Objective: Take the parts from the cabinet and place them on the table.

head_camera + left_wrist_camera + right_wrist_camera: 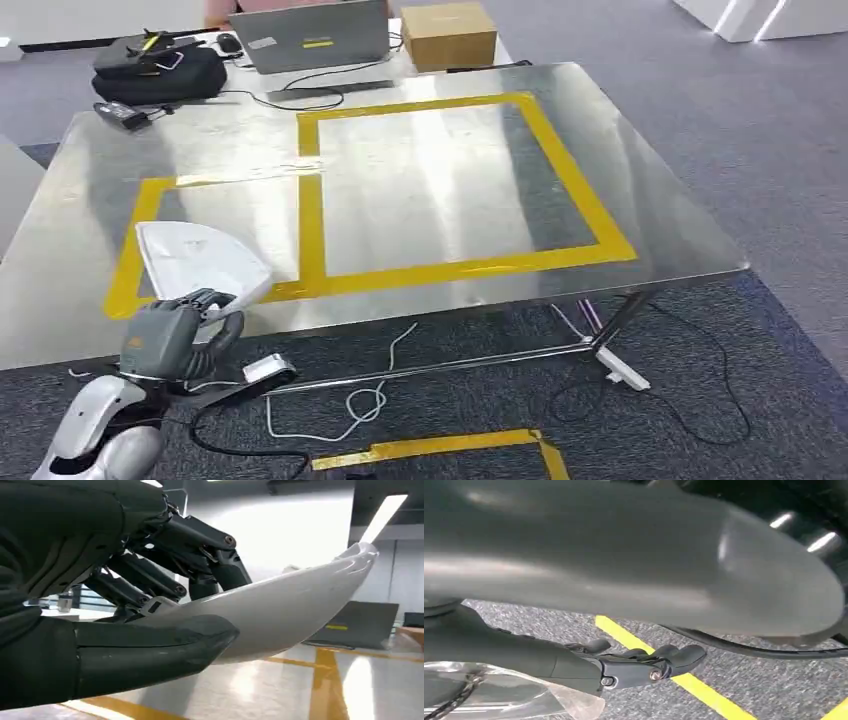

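A white curved shell part (200, 260) hangs just over the near left corner of the steel table (660, 230), inside a yellow taped box. My left hand (175, 335) grips it at its near edge from below the table's front. In the left wrist view the thumb (150, 650) lies under the glossy white part (290, 605) and the dark fingers (200, 550) press on top, with the tabletop close beneath. My right hand (624, 665) hangs over grey carpet, its fingers stretched out. Clear plastic film (524, 700) shows beside it; whether the hand holds it is unclear.
A large yellow tape rectangle (560, 170) marks the table's middle. At the far edge stand a laptop (315, 35), a cardboard box (447, 33) and a black bag (160, 70). Cables (360, 400) and a power strip (622, 370) lie on the carpet under the table.
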You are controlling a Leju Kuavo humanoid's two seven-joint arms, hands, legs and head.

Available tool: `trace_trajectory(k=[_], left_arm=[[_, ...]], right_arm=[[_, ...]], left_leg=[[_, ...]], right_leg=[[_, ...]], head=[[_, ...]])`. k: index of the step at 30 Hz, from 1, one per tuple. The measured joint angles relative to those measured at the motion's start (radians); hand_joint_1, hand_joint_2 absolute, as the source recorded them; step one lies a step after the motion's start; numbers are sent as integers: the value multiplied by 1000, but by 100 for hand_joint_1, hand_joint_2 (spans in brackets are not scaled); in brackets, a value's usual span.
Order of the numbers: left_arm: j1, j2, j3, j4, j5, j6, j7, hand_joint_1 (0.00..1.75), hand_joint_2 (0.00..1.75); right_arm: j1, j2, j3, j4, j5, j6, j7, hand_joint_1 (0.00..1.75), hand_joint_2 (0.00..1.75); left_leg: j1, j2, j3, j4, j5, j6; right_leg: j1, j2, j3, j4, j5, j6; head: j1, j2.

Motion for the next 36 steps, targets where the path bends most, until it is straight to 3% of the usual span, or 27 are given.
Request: trace_trajectory(k=[1, 3, 4, 5, 6, 7, 8, 10, 12, 13, 14, 16, 17, 18, 19, 20, 21, 22, 23, 27, 28, 29, 30, 31, 32, 34, 36], left_arm=[[0, 0, -5, 2, -5, -2, -1, 175, 175], [-1, 0, -13, 3, -8, -3, -2, 175, 175], [-5, 0, -19, 4, -10, -4, -2, 175, 175], [-8, -1, -24, 4, -13, -5, -2, 175, 175], [-10, -1, -31, 5, -15, -5, -2, 175, 175], [-11, -1, -37, 5, -17, -6, -2, 175, 175], [-11, 0, -41, 5, -18, -6, -2, 175, 175], [-12, 0, -45, 5, -19, -6, -2, 175, 175], [-15, 0, -50, 5, -19, -6, -2, 175, 175], [-15, -3, -53, 5, -20, -6, -2, 175, 175], [-18, -3, -57, 5, -20, -6, -2, 175, 175], [-19, -3, -60, 6, -21, -6, -2, 175, 175], [-19, -3, -60, 7, -21, -6, -1, 175, 175], [-19, -3, -61, 8, -21, -6, -1, 175, 175], [-19, -3, -62, 9, -21, -6, -1, 175, 175], [-19, -3, -65, 10, -21, -7, -1, 175, 175], [-20, -3, -67, 10, -21, -7, -1, 175, 175], [-20, -3, -69, 10, -21, -6, -1, 175, 175], [-22, -3, -70, 10, -21, -6, -1, 175, 175], [-29, -3, -78, 11, -21, -7, -1, 175, 175], [-28, -3, -79, 11, -21, -6, -1, 175, 175], [-31, -3, -81, 11, -21, -7, -1, 175, 175], [-33, -3, -82, 11, -21, -7, -1, 175, 175], [-35, -2, -82, 12, -21, -7, -1, 175, 175], [-34, -3, -83, 11, -21, -7, -1, 175, 175], [-34, -2, -85, 12, -21, -7, -1, 175, 175], [-34, -2, -87, 12, -21, -8, -1, 175, 175]], right_arm=[[-1, 0, 0, 0, 2, 1, -2, 0, 0], [-4, 0, -5, 0, 6, 2, -5, 0, 0], [-5, 0, -6, 0, 8, 3, -6, 0, 0], [-6, 0, -7, 0, 11, 3, -7, 0, 0], [-7, 0, -8, 0, 16, 3, -7, 0, 0], [-6, 0, -9, 0, 19, 3, -7, 0, 0], [-5, 0, -10, 0, 23, 4, -6, 0, 0], [-6, 0, -13, 0, 25, 4, -6, 0, 0], [-9, 0, -14, 0, 26, 4, -7, 0, 0], [-8, 0, -14, 0, 27, 4, -7, 0, 0], [-8, 0, -14, 0, 27, 4, -7, 0, 0], [-7, 0, -14, 0, 27, 4, -6, 0, 0], [-5, 0, -15, 0, 27, 4, -6, 0, 0], [-4, 0, -15, 0, 27, 4, -6, 0, 0], [-3, 0, -15, 0, 28, 5, -6, 0, 0], [-3, 0, -15, 0, 30, 5, -6, 0, 0], [-3, 0, -16, 0, 33, 5, -6, 0, 0], [-3, 0, -16, 0, 35, 5, -6, 0, 0], [-4, 0, -18, 0, 36, 6, -6, 0, 0], [-3, 0, -24, 0, 43, 9, -6, 0, 0], [-4, -2, -24, 0, 43, 10, -6, 0, 0], [-3, -2, -25, 0, 41, 9, -6, 0, 0], [-6, -2, -26, 0, 41, 11, -7, 0, 0], [-9, -1, -27, 0, 40, 13, -7, 0, 0], [-10, -1, -29, 0, 40, 13, -8, 0, 0], [-10, -1, -32, 0, 40, 13, -8, 0, 0], [-10, -1, -34, 0, 41, 14, -8, 0, 0]], left_leg=[[0, 1, 27, -56, 41, 1], [-1, 7, 116, -230, 130, 12], [-8, 17, 138, -261, 114, 20], [-10, 16, 140, -284, 110, 24], [-7, 16, 138, -286, 114, 20], [-7, 15, 139, -286, 112, 15], [-9, 14, 139, -285, 112, 16], [-17, 13, 138, -279, 103, 36], [-12, 12, 146, -294, 108, 49], [-7, 12, 156, -304, 112, 55], [-6, 11, 157, -306, 113, 60], [-8, 9, 156, -305, 111, 64], [-9, 6, 156, -305, 111, 64], [-9, 3, 157, -305, 111, 64], [-9, -1, 159, -304, 110, 63], [-9, -6, 161, -303, 108, 61], [-8, -11, 164, -301, 106, 57], [-7, -20, 165, -298, 102, 51], [-15, -23, 159, -295, 99, 43], [-8, -46, 156, -293, 105, 22], [-5, -33, 153, -284, 96, 16], [-7, -16, 146, -261, 78, 15], [-6, -16, 157, -283, 112, 58], [-7, -14, 158, -283, 89, 79], [-7, -14, 156, -285, 106, 83], [-5, -14, 157, -290, 108, 63], [-4, -14, 157, -291, 107, 55]], right_leg=[[0, -3, 4, 0, -2, 2], [0, -6, 15, 0, -9, 7], [4, -7, 13, 0, -12, 12], [6, -6, 8, 4, -13, 17], [9, -8, 6, 8, -15, 17], [8, -7, 7, 5, -14, 8], [7, -9, 10, 2, -14, 10], [0, -11, 17, -13, -9, 35], [3, -13, 27, -21, -11, 49], [0, -1, 16, -5, -21, 51], [1, 9, -7, 43, -50, 51], [0, 16, -98, 217, -125, 54], [1, 16, -140, 288, -144, 55], [0, 16, -158, 310, -136, 56], [0, 16, -153, 286, -107, 55], [-1, 16, -125, 213, -56, 54], [-2, 19, -81, 114, -3, 52], [-6, 37, -40, 30, 31, 51], [-7, 68, -14, 6, 10, 50], [-3, 38, -18, 2, 16, 25], [-6, 31, -14, 0, 19, 18], [1, 30, -17, 1, 13, 20], [2, 29, -15, 6, 10, 23], [5, 26, -15, 8, 9, 23], [5, 23, -15, 8, 9, 22], [6, 21, -16, 9, 9, 22], [7, 21, -16, 10, 8, 19]], head=[[-1, 0], [-1, 0], [1, 0], [-1, 0], [2, 0], [2, 0], [3, 0], [0, 0], [1, 0], [2, 0], [7, 0], [9, 0], [9, 0], [10, 0], [10, 0], [10, 0], [10, 0], [10, 0], [10, 0], [9, 0], [9, 0], [0, 0], [0, 0], [0, 0], [0, 0], [0, 0], [0, 0]])
